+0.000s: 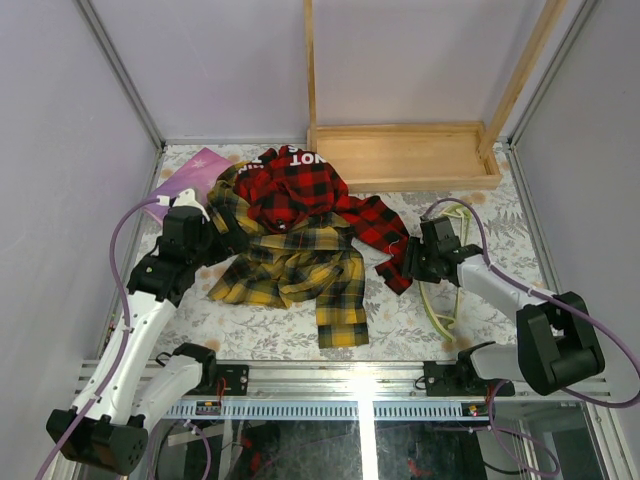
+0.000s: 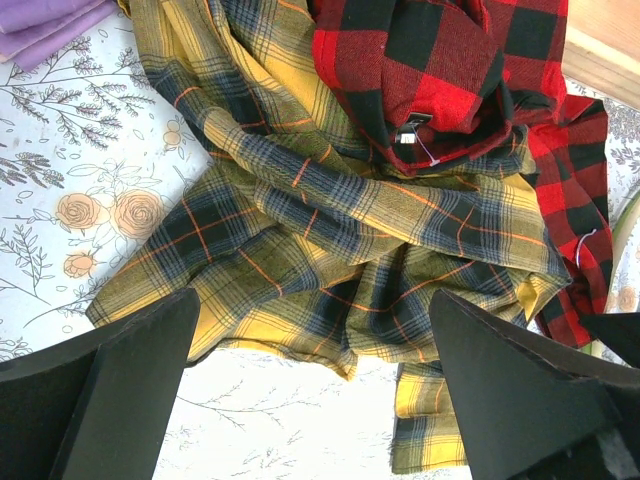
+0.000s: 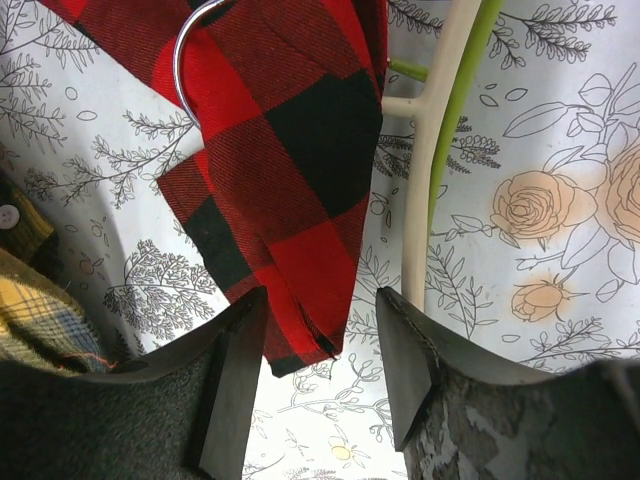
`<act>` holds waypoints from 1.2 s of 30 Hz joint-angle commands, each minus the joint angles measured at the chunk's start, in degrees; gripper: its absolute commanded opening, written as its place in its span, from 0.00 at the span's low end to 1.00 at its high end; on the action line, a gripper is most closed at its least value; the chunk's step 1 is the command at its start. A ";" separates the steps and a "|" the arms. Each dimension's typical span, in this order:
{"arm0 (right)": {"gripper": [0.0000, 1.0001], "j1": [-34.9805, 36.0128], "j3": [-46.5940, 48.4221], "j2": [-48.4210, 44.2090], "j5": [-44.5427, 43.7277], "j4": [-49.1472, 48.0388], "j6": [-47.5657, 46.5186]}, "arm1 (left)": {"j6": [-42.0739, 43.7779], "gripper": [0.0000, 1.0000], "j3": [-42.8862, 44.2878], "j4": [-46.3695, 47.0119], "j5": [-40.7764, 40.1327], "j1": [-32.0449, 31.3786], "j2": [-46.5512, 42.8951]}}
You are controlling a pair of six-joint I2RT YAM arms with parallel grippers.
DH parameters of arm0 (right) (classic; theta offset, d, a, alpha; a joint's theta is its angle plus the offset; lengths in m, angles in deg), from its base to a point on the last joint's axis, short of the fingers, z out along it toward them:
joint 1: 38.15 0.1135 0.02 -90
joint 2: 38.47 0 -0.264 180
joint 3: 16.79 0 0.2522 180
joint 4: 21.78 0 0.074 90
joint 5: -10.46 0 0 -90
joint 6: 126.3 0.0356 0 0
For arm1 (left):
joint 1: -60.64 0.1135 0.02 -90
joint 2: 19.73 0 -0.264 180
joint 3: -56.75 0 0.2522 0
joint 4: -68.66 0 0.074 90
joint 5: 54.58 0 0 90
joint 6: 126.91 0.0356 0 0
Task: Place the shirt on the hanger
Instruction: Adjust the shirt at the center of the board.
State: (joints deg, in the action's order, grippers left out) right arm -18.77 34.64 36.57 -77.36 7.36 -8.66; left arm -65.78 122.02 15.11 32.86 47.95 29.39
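Observation:
The yellow-and-black plaid shirt [image 1: 290, 265] [image 2: 330, 220] lies crumpled in the middle of the floral table. A red-and-black plaid garment [image 1: 300, 190] partly covers its far side. My left gripper [image 1: 222, 243] [image 2: 315, 325] hovers wide open at the shirt's left side, over its near edge, with nothing between its fingers. The thin yellow-green hanger [image 1: 430, 300] [image 3: 462, 120] lies on the right, and its silver hook [image 3: 182, 60] rests against the red sleeve. My right gripper [image 1: 405, 265] [image 3: 320, 320] stands open, with the red sleeve's end [image 3: 300, 250] loose between its fingers.
A cream hanger [image 3: 425, 200] lies right beside the green one. A purple cloth [image 1: 190, 178] [image 2: 45, 20] sits at the back left. A shallow wooden tray [image 1: 405, 155] with upright wooden posts stands at the back right. Walls close in both sides.

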 commanded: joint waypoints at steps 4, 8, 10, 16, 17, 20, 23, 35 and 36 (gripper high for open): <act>0.43 -0.23 -1.13 1.50 1.43 -5.93 3.82 | 0.92 0.99 -0.11 0.94 -0.47 0.43 -0.26; 0.28 -0.23 -2.73 0.97 0.96 -7.75 5.41 | 0.74 0.99 0.02 0.95 -0.70 0.38 -0.14; 0.17 -0.25 -2.67 0.09 -1.48 -6.81 5.46 | 0.74 0.99 0.04 0.97 -0.59 0.39 -0.18; 0.00 -0.23 2.72 -3.54 -10.77 1.24 2.59 | 1.34 0.99 0.74 0.50 -1.21 0.40 -0.09; 0.00 -0.28 3.93 -3.28 -11.74 2.63 1.99 | 1.31 0.99 0.83 0.50 -1.25 0.41 -0.14; 0.00 -0.22 6.79 -1.60 -14.82 4.83 0.09 | 1.17 0.99 1.03 0.46 -1.14 0.39 -0.11; 0.00 -0.23 10.72 3.52 -17.29 7.48 -2.56 | 1.24 0.99 1.24 0.21 -0.98 0.39 -0.29; 0.00 -4.19 30.37 21.36 -26.50 12.12 -8.91 | 3.60 0.99 3.35 -4.11 -4.64 0.44 -2.97; 0.00 -4.45 32.87 23.31 -27.09 12.88 -9.52 | 3.70 0.99 3.45 -4.41 -4.87 0.39 -3.19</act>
State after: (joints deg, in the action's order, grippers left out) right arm -21.57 58.16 55.33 -99.05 18.64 -14.54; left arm -64.01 122.98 12.45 30.01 47.95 27.79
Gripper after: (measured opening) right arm 0.024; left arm 0.990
